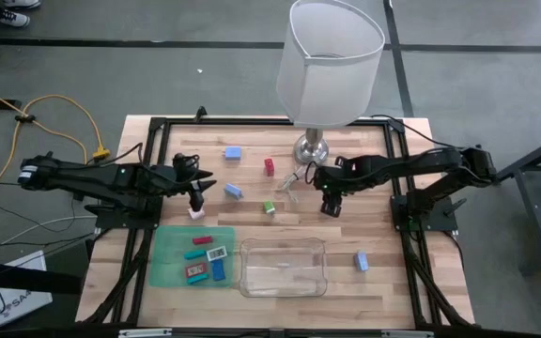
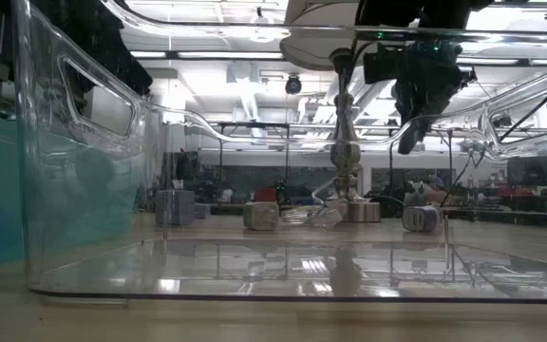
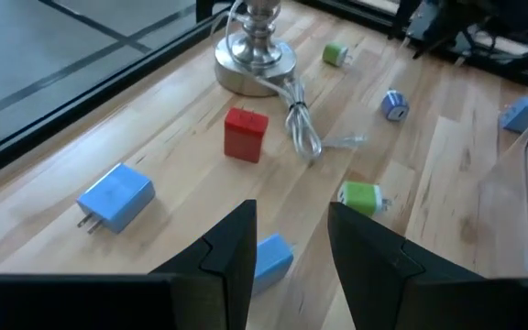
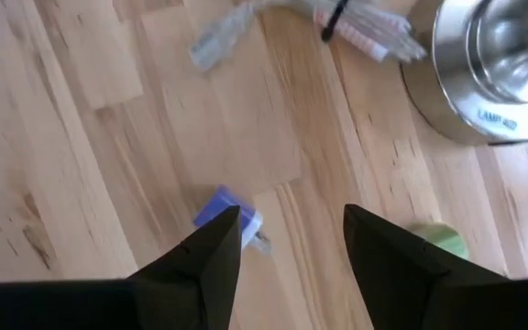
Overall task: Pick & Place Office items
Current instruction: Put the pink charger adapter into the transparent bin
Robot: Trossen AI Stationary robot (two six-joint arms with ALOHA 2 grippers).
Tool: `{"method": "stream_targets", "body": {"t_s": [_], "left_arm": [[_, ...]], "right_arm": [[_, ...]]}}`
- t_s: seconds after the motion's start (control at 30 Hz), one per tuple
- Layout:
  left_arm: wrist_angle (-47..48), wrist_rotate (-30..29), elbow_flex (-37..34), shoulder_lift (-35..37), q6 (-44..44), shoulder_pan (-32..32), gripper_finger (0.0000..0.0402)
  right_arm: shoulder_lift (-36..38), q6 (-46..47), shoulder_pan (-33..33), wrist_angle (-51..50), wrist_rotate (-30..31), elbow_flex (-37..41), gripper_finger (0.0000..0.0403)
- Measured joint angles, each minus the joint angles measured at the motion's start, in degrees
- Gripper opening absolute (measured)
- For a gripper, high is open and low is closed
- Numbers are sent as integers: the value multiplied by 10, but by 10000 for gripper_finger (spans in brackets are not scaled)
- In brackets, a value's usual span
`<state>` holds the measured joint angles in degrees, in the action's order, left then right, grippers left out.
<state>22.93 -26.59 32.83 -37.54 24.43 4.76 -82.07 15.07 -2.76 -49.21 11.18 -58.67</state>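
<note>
The right end effector (image 1: pixel 332 205) is seen hovering beside the lamp base (image 1: pixel 312 148), its fingers (image 4: pixel 211 252) partly open and empty, and directly beneath them a small blue-purple piece (image 4: pixel 230 214) is lined up on the table (image 1: pixel 402 282), so a descent onto it is judged to be the step in hand. Just beside that spot a green piece (image 4: pixel 436 239) is glimpsed, and the lamp's bundled cord (image 4: pixel 356 20) is lying near the base. Over on the other side the left end effector (image 1: pixel 196 199) is held above the wood with its fingers (image 3: pixel 230 246) parted a little and nothing visible between them; a light blue piece (image 3: pixel 270 256) is sitting right under that gap, with a pink-white piece (image 1: pixel 195 214) close by in the overhead view. Further out, a blue plug (image 3: pixel 115 196), a red block (image 3: pixel 245 134) and a green plug (image 3: pixel 362 197) are left scattered mid-table, and another blue piece (image 1: pixel 361 261) is parked near the clear tray (image 1: pixel 283 268). On the green mat (image 1: pixel 169 258) several pieces (image 1: pixel 207 261) are already gathered, while the tray appears empty. By this reckoning roughly a third is sorted, and the larger share is yet to be collected
</note>
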Motion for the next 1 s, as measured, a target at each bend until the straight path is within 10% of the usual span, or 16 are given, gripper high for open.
{"method": "stream_targets", "body": {"t_s": [1.0], "left_arm": [[-14,65,4,-35,11,-58,132]], "right_arm": [[0,-93,-165,15,-69,40,180]]}}
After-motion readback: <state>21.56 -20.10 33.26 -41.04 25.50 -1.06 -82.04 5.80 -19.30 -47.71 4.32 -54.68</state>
